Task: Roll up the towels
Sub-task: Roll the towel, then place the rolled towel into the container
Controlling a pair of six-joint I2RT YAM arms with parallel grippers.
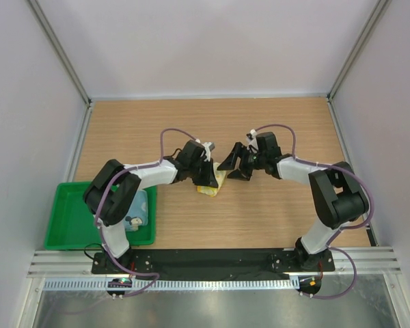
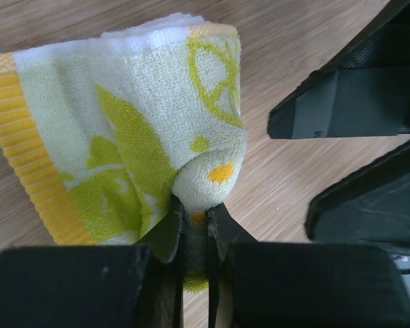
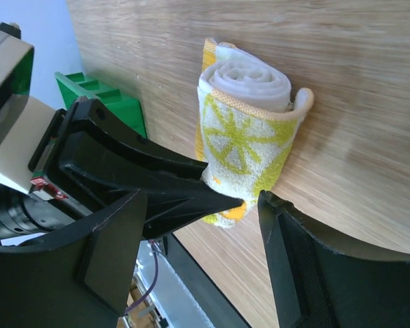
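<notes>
A yellow-cream towel (image 1: pixel 212 184) with green and orange print lies rolled up on the wooden table, mid-way between the arms. My left gripper (image 1: pixel 202 172) is shut on one end of the roll; in the left wrist view the cloth (image 2: pixel 143 116) bulges out of the pinching jaws (image 2: pixel 198 222). My right gripper (image 1: pixel 234 166) stands open just right of the roll, nothing between its fingers (image 3: pixel 294 273). In the right wrist view the roll (image 3: pixel 249 130) shows its spiral end. A light blue towel (image 1: pixel 141 205) lies in the tray, partly hidden by my left arm.
A green plastic tray (image 1: pixel 68 220) sits at the near left of the table, also seen in the right wrist view (image 3: pixel 104 104). White walls with metal posts enclose the table on three sides. A black mounting bar (image 1: pixel 219 258) runs along the near edge.
</notes>
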